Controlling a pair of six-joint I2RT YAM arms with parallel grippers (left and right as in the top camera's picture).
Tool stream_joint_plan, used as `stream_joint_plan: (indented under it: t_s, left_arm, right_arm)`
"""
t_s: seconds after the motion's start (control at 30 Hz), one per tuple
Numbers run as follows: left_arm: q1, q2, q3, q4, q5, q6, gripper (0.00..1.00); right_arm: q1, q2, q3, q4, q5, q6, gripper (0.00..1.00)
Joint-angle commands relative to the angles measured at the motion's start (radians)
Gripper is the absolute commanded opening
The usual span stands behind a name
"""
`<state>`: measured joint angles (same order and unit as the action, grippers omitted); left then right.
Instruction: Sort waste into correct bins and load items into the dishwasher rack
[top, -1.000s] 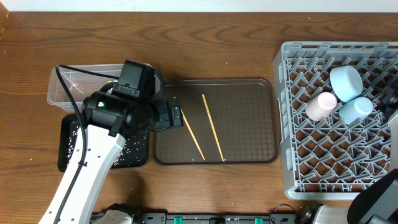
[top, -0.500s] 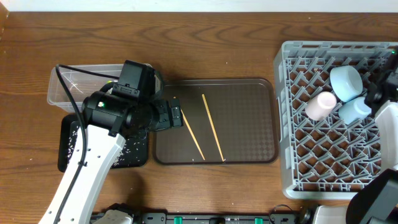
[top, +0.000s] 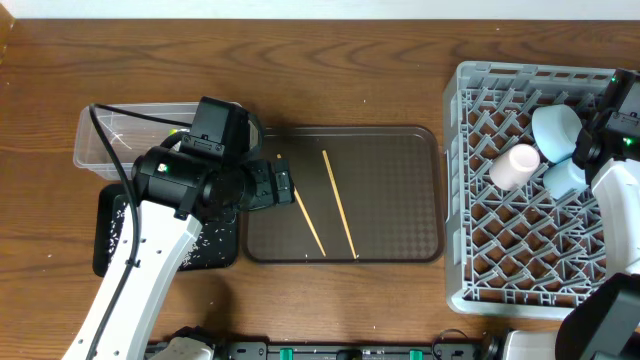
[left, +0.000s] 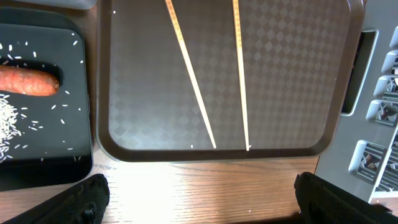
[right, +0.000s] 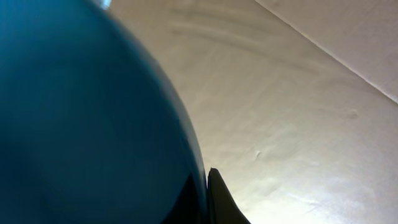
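Two thin wooden chopsticks (top: 338, 205) (left: 193, 87) lie on the brown serving tray (top: 400, 200). My left gripper (left: 201, 202) is open over the brown tray's left end (top: 275, 187) in the overhead view. The black tray (left: 43, 143) holds an orange carrot (left: 28, 81) and rice grains (left: 9, 118). In the grey rack (top: 500, 260) sit a pale blue bowl (top: 555, 130), pink cup (top: 512, 165) and light blue cup (top: 562, 178). My right gripper (right: 208, 186) is shut, and something blue fills much of its view.
A clear plastic tub (top: 120, 140) stands behind the black tray, partly under my left arm. My right arm (top: 612, 185) reaches over the rack's right side. The rack's corner (left: 379, 112) sits close to the brown tray's right edge.
My right arm has come further in over the rack's right side. The rack has shifted slightly left, and the pink cup with it. The left arm has not moved.
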<state>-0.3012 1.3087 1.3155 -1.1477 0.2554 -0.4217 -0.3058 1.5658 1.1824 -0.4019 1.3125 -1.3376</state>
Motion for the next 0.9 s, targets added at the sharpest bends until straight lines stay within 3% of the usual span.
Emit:
stream_joint_plan:
  t_s: [0.0, 0.17, 0.27, 0.37, 0.67, 0.87]
  left_arm:
    - [0.005, -0.007, 0.020, -0.003, -0.006, 0.002, 0.98]
    - [0.005, -0.007, 0.020, -0.003, -0.005, 0.002, 0.98]
    - [0.005, -0.007, 0.020, -0.003, -0.005, 0.002, 0.98]
    - [0.005, -0.007, 0.020, -0.003, -0.005, 0.002, 0.98]
    - [0.005, -0.007, 0.020, -0.003, -0.006, 0.002, 0.98]
    - [0.005, -0.007, 0.020, -0.003, -0.006, 0.002, 0.98]
  right_arm:
    - [0.035, -0.033, -0.001, -0.002, 0.020, -0.002, 0.08]
    - [0.066, -0.045, -0.001, -0.004, 0.024, -0.002, 0.19]
    - [0.078, -0.053, -0.001, -0.009, 0.023, -0.002, 0.18]
    - [0.086, -0.069, -0.001, -0.009, 0.023, -0.002, 0.01]
    - [0.065, -0.142, 0.000, 0.010, 0.027, -0.049, 0.01]
    - [-0.049, -0.188, 0.001, 0.032, 0.027, -0.085, 0.01]
